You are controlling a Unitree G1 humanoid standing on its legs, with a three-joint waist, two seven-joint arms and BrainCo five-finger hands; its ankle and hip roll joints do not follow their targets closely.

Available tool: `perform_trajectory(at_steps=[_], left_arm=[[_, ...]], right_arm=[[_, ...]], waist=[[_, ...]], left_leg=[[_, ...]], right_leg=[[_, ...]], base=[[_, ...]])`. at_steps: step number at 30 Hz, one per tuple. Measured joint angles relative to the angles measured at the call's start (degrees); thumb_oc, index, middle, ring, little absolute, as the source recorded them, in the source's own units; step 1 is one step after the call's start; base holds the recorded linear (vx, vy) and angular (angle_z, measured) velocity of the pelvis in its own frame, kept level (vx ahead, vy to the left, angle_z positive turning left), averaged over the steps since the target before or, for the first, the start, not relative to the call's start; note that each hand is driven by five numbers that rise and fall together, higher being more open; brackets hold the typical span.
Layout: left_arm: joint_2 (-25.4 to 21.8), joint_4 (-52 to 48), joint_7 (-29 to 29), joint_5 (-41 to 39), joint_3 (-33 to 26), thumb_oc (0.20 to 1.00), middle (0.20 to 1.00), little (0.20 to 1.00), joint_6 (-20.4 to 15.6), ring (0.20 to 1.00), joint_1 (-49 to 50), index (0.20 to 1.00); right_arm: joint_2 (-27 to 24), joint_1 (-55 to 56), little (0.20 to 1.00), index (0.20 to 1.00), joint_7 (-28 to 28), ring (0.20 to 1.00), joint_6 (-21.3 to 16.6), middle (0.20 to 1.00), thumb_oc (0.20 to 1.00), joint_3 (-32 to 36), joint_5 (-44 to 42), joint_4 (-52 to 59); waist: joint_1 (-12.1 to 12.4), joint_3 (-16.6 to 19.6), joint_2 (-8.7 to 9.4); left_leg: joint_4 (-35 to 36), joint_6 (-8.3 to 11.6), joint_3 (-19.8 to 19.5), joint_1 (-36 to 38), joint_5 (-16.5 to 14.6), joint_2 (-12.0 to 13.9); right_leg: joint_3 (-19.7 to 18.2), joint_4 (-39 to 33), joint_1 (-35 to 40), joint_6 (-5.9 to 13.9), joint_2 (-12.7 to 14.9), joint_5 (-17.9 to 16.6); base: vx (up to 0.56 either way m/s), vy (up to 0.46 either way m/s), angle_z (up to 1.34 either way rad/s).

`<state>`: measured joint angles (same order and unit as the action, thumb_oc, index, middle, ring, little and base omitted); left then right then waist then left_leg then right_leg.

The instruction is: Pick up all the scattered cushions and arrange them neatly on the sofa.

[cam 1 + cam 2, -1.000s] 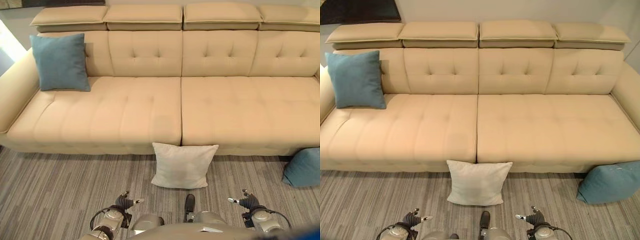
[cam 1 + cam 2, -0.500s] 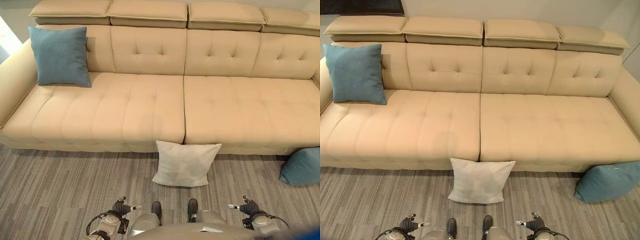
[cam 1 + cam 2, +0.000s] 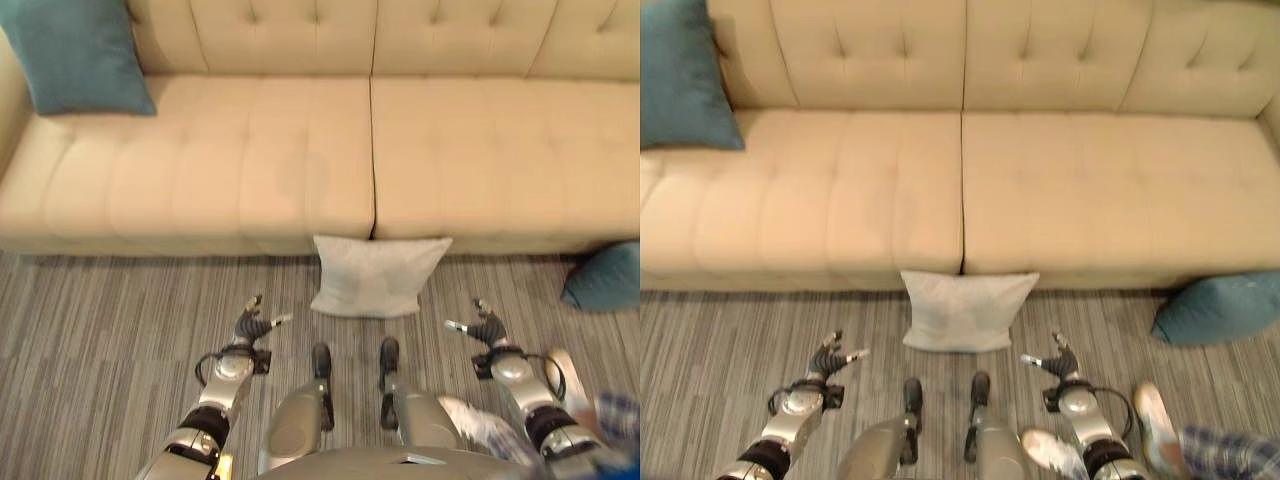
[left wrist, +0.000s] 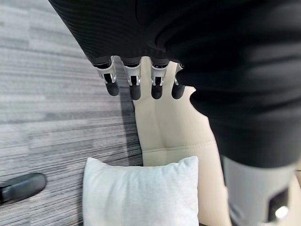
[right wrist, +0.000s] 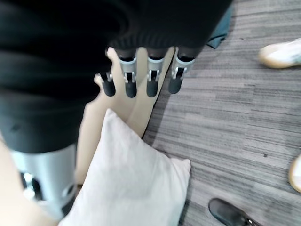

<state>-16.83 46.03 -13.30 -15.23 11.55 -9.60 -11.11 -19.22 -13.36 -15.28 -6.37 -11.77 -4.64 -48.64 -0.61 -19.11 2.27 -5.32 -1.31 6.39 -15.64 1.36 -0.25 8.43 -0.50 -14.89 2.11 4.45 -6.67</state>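
Note:
A white cushion (image 3: 378, 275) stands on the floor, leaning against the front of the beige sofa (image 3: 250, 150) at its middle seam. One teal cushion (image 3: 75, 55) rests upright on the sofa's left end. Another teal cushion (image 3: 605, 278) lies on the floor at the sofa's right end. My left hand (image 3: 250, 325) hovers over the carpet, short and to the left of the white cushion, fingers straight and empty. My right hand (image 3: 482, 328) hovers to the cushion's right, also open and empty. Both wrist views show the white cushion (image 4: 141, 195) (image 5: 127, 183) past the straight fingers.
Grey striped carpet (image 3: 90, 330) covers the floor in front of the sofa. A person's white shoes (image 3: 1155, 425) and plaid trouser leg (image 3: 1225, 450) stand close to my right arm. The sofa seat is bare apart from the teal cushion.
The camera has tipped down and come closer to the sofa. Both arms have reached forward and show more fully. A person's shoes have come into view at the lower right.

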Motion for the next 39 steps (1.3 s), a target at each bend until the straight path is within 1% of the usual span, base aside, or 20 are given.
perform_trajectory(at_steps=[1, 3, 5, 7, 9, 10, 12, 14, 15, 16, 19, 22, 23, 25, 28, 31, 35, 39], left_arm=[[0.00, -0.33, -0.71, -0.07, -0.31, 1.000, 1.000, 1.000, -0.39, 1.000, -1.35, 1.000], [-0.20, -0.49, -2.43, -2.23, -0.66, 1.000, 1.000, 1.000, -0.86, 1.000, -5.27, 1.000], [-0.48, -0.29, -4.44, -2.27, -0.28, 1.000, 1.000, 1.000, -1.29, 1.000, -8.68, 1.000], [-0.55, -0.27, -5.27, -2.27, -0.20, 1.000, 1.000, 1.000, -1.98, 1.000, -12.05, 1.000], [-0.81, -0.14, -5.79, -2.29, 0.27, 1.000, 1.000, 1.000, -2.30, 1.000, -13.18, 1.000], [-1.02, 0.38, -6.01, -2.42, 1.50, 1.000, 1.000, 1.000, -2.30, 1.000, -13.81, 1.000], [-1.18, 0.69, -6.00, -2.42, 2.02, 1.000, 1.000, 1.000, -2.30, 1.000, -14.70, 1.000], [-2.46, 1.34, -6.99, -3.51, 3.21, 1.000, 1.000, 1.000, -2.57, 1.000, -17.74, 1.000], [-2.81, 1.64, -7.32, -4.13, 3.29, 1.000, 1.000, 1.000, -2.53, 1.000, -20.51, 1.000], [-2.70, 2.69, -7.72, -4.35, 4.24, 1.000, 1.000, 1.000, -2.54, 1.000, -23.30, 1.000], [-2.64, 2.12, -8.58, -4.98, 4.25, 1.000, 1.000, 1.000, -3.14, 1.000, -27.45, 1.000], [-2.89, 0.66, -9.69, -5.65, 4.28, 1.000, 1.000, 1.000, -3.32, 1.000, -29.01, 1.000], [-3.03, 0.18, -9.85, -5.72, 4.53, 1.000, 1.000, 1.000, -3.51, 1.000, -30.08, 1.000], [-4.06, -0.06, -10.42, -6.02, 6.80, 1.000, 1.000, 1.000, -3.66, 1.000, -33.27, 1.000], [-4.01, -0.97, -11.81, -6.13, 7.16, 1.000, 1.000, 1.000, -3.94, 1.000, -37.71, 1.000], [-3.80, -1.33, -12.08, -6.13, 8.71, 1.000, 1.000, 1.000, -4.24, 1.000, -38.77, 1.000], [-3.58, -2.09, -12.19, -6.13, 8.67, 1.000, 1.000, 1.000, -4.31, 1.000, -38.99, 1.000], [-3.36, -2.11, -12.25, -6.13, 8.79, 1.000, 1.000, 1.000, -4.27, 1.000, -41.16, 1.000]], right_arm=[[-0.01, -1.12, 1.000, 1.000, -0.68, 1.000, -0.28, 1.000, 1.000, -0.02, -0.64, 0.49], [0.00, -5.66, 1.000, 1.000, -1.90, 1.000, -0.34, 1.000, 1.000, -0.05, -0.90, 0.68], [-0.16, -9.94, 1.000, 1.000, -4.25, 1.000, -0.47, 1.000, 1.000, -0.05, -1.84, 0.76], [-0.38, -13.74, 1.000, 1.000, -5.57, 1.000, -0.94, 1.000, 1.000, -0.10, -1.99, 0.80], [-0.41, -14.95, 1.000, 1.000, -6.61, 1.000, -1.50, 1.000, 1.000, -0.07, -2.46, 0.99], [-0.38, -15.08, 1.000, 1.000, -7.56, 1.000, -1.57, 1.000, 1.000, -0.11, -3.17, 0.34], [-0.38, -15.48, 1.000, 1.000, -7.97, 1.000, -1.58, 1.000, 1.000, -0.11, -3.60, -0.41], [-1.38, -18.13, 1.000, 1.000, -9.30, 1.000, -2.11, 1.000, 1.000, -0.05, -4.84, -1.46], [-1.92, -20.75, 1.000, 1.000, -10.01, 1.000, -2.05, 1.000, 1.000, 0.14, -5.60, -2.00], [-1.95, -22.99, 1.000, 1.000, -10.30, 1.000, -2.09, 1.000, 1.000, -0.02, -5.89, -2.31], [-2.21, -28.05, 1.000, 1.000, -12.58, 1.000, -2.85, 1.000, 1.000, 0.18, -7.63, -3.29], [-2.41, -30.08, 1.000, 1.000, -13.20, 1.000, -3.32, 1.000, 1.000, 0.09, -7.78, -3.04], [-2.84, -30.91, 1.000, 1.000, -13.79, 1.000, -3.44, 1.000, 1.000, -0.01, -7.95, -3.05], [-4.44, -33.02, 1.000, 1.000, -14.32, 1.000, -3.45, 1.000, 1.000, -0.07, -8.14, -3.00], [-4.77, -37.35, 1.000, 1.000, -15.53, 1.000, -4.14, 1.000, 1.000, -0.30, -8.15, -2.77], [-4.29, -37.97, 1.000, 1.000, -16.38, 1.000, -4.12, 1.000, 1.000, -0.71, -8.14, -2.84], [-4.27, -38.29, 1.000, 1.000, -16.55, 1.000, -4.13, 1.000, 1.000, -1.54, -8.06, -2.79], [-4.13, -40.16, 1.000, 1.000, -16.56, 1.000, -4.11, 1.000, 1.000, -3.07, -7.95, -2.28]], waist=[[0.01, -0.85, 0.13], [-0.08, -3.76, 0.28], [-0.14, -5.31, 0.30], [-0.10, -7.53, 0.21], [-0.19, -7.88, 0.04], [-0.20, -8.29, -0.15], [-0.15, -8.49, -0.24], [-0.27, -8.31, -0.58], [-0.63, -8.66, -0.88], [-0.50, -9.16, -1.09], [-0.71, -9.17, -1.26], [-0.91, -9.14, -1.30], [-0.91, -9.07, -1.32], [-0.92, -9.11, -1.42], [-1.55, -9.13, -1.45], [-1.54, -9.14, -1.46], [-1.45, -8.92, -1.46], [-1.44, -8.44, -1.50]], left_leg=[[-0.31, 0.40, 0.04, -1.67, 0.31, 0.11], [-0.25, 0.84, 0.04, -4.12, 1.37, 0.33], [-0.94, 1.09, 0.07, -8.14, 2.01, 0.55], [-0.77, 0.91, 0.13, -10.40, 2.83, 0.55], [-0.71, 0.87, 0.21, -12.57, 2.95, 0.55], [-0.69, 0.22, 0.22, -13.35, 3.38, 0.51], [0.02, 0.11, 0.46, -13.88, 3.46, 0.38], [-0.67, -0.03, 0.74, -18.68, 3.55, 0.12], [-1.04, -0.32, 0.92, -21.98, 4.33, 0.03], [-1.14, -0.30, 0.86, -23.71, 4.55, 0.02], [-0.90, 0.03, 0.19, -27.62, 5.29, -0.16], [-1.07, 0.04, 0.01, -29.28, 5.31, -0.25], [-1.22, 0.11, -0.07, -30.52, 5.37, -0.31], [-2.29, 0.20, -0.37, -33.98, 5.57, -0.43], [-2.90, 0.23, -0.56, -38.31, 6.00, -0.66], [-2.90, 0.18, -0.69, -39.44, 6.32, -0.68], [-2.89, 0.22, -0.82, -39.87, 6.31, -0.79], [-3.84, 0.26, -0.84, -42.83, 6.41, -0.76]], right_leg=[[-0.29, 0.87, -2.08, 0.01, -0.02, 0.00], [-0.57, 1.42, -4.89, -0.12, -0.16, -0.44], [-0.51, 2.38, -9.10, -0.27, -0.22, -0.79], [-0.55, 2.66, -11.59, -0.49, -0.27, -1.72], [-0.68, 2.63, -13.78, -0.86, -0.30, -2.00], [-0.67, 2.57, -14.59, -1.50, -0.30, -2.63], [-0.84, 2.54, -15.56, -1.52, -0.20, -2.60], [-1.31, 5.13, -21.37, -1.33, 0.23, -1.99], [-1.28, 5.98, -24.78, -1.53, 0.48, -2.18], [-1.25, 6.53, -26.70, -1.60, 0.55, -2.14], [-1.24, 8.16, -31.34, -1.72, 0.70, -1.74], [-1.24, 9.68, -33.61, -1.88, 0.91, -1.06], [-1.23, 10.49, -35.06, -1.93, 0.99, -0.76], [-1.07, 12.14, -38.70, -2.13, 1.28, -0.45], [-0.99, 13.59, -43.30, -1.99, 1.72, -0.25], [-0.84, 14.02, -44.55, -2.11, 1.81, -0.16], [-0.83, 15.49, -45.69, -2.33, 1.99, 0.70], [-0.81, 16.69, -48.68, -2.50, 2.09, 0.84]], base=[[-0.09, -0.021, -0.07], [-0.10, -0.022, -0.07], [-0.09, -0.013, -0.02], [-0.08, -0.010, 0.01], [-0.08, -0.012, -0.03], [-0.12, -0.006, -0.01], [-0.10, 0.005, -0.05], [-0.06, -0.006, -0.02], [0.02, -0.020, 0.08], [0.03, -0.019, 0.09], [-0.02, -0.029, 0.06], [-0.01, -0.007, 0.01], [0.00, -0.014, 0.08], [0.00, -0.007, 0.09], [-0.03, -0.017, 0.05], [0.00, -0.002, 0.02], [0.00, -0.013, 0.03], [0.00, 0.000, 0.00]])
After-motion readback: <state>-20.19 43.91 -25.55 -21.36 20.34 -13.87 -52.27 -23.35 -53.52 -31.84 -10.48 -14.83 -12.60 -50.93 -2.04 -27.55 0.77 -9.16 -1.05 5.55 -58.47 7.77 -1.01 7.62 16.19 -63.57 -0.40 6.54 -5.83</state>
